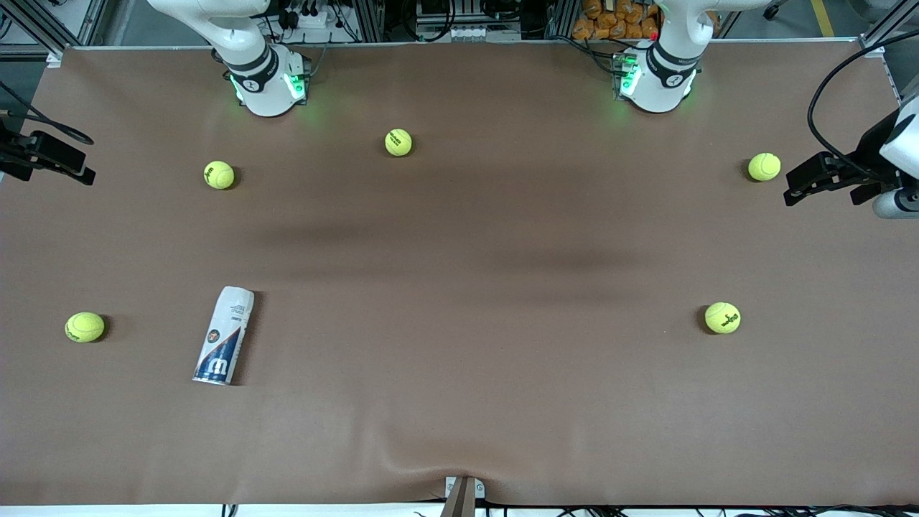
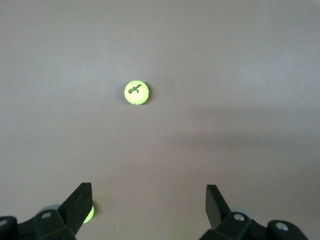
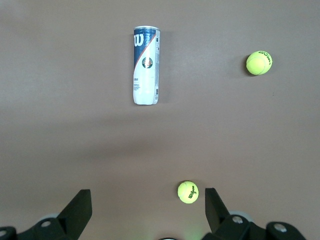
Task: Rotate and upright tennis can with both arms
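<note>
Tennis can (image 1: 223, 335) flat on table (image 1: 459, 237); both tools raised, open

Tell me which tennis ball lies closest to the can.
The ball beside the tennis can, at the right arm's end of the table. The other four lie well away from it.

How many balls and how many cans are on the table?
Tennis balls: 5
Tennis can: 1
Total: 6
</note>
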Action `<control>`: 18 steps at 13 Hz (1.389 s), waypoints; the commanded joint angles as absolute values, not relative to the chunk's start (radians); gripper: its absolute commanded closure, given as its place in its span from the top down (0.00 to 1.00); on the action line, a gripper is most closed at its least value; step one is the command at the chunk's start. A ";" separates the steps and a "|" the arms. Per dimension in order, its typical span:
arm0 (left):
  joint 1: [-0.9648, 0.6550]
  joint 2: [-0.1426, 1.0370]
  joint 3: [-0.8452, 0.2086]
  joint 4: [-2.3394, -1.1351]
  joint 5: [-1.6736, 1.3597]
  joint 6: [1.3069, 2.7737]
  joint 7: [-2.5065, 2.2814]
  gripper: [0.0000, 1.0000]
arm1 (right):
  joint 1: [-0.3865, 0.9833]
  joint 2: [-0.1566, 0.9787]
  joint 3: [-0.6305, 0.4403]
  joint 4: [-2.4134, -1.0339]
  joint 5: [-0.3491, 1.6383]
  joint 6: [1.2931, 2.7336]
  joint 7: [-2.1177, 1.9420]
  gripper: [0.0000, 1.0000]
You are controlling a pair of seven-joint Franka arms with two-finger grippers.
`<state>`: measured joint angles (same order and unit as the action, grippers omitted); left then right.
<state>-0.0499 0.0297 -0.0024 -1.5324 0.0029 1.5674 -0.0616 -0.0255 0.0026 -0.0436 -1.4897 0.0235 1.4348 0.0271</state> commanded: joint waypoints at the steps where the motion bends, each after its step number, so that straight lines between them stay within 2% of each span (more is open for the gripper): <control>1: -0.048 0.031 -0.005 -1.529 0.011 1.554 -0.068 1.00 | -0.023 0.009 -0.043 -1.471 0.012 1.427 0.035 1.00; 8: -0.048 0.032 -0.003 -1.528 0.009 1.554 -0.069 1.00 | -0.023 0.009 -0.041 -1.471 0.026 1.430 0.035 1.00; 13: -0.046 0.032 -0.003 -1.528 0.008 1.554 -0.068 1.00 | -0.035 -0.002 -0.049 -1.414 0.017 1.419 -0.092 1.00; 18: -0.038 0.032 -0.003 -1.528 0.009 1.554 -0.068 1.00 | -0.046 0.063 -0.048 -1.457 0.023 1.433 -0.063 1.00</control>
<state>-0.0461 0.0316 -0.0022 -1.5352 0.0029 1.5662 -0.0615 -0.0389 0.0247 -0.0568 -1.4432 0.0236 1.4285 -0.0697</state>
